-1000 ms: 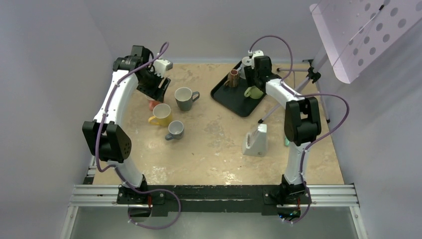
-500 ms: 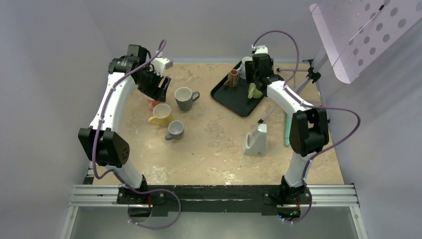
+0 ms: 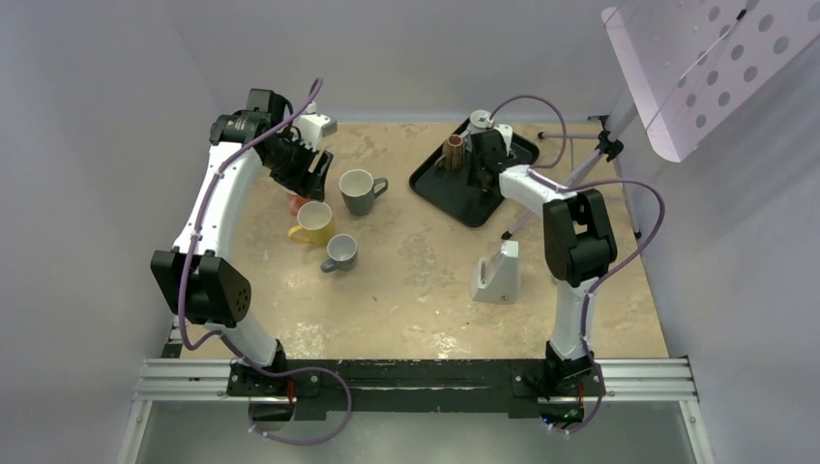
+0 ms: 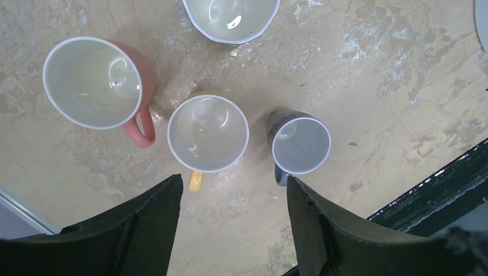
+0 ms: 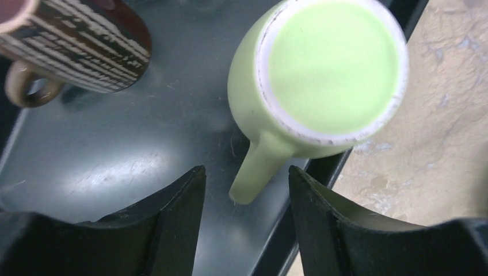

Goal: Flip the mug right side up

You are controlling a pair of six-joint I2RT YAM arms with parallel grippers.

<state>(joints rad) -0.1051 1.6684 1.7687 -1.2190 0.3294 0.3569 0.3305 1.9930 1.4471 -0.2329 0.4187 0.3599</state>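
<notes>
A light green mug [image 5: 328,69] stands upside down, base up, at the edge of the black tray [image 5: 115,155]. Its handle [image 5: 256,172] points toward my right gripper [image 5: 246,172], which is open, and the handle's tip lies between the two jaws without being gripped. In the top view the right gripper [image 3: 481,166] hangs over the tray [image 3: 454,198] and hides the green mug. My left gripper [image 4: 233,184] is open and empty, hovering above the upright mugs at the far left [image 3: 311,169].
A brown striped mug [image 5: 86,40] stands on the tray beside the green one. Upright on the table are a pink mug [image 4: 95,80], a yellow mug [image 4: 208,133], a small grey mug [image 4: 300,145] and a larger grey mug [image 3: 359,190]. A white stand [image 3: 498,273] sits at mid-right.
My right arm has folded inward and its gripper has moved down over the green mug on the tray, now covering it in the top view. The left arm has barely moved.
</notes>
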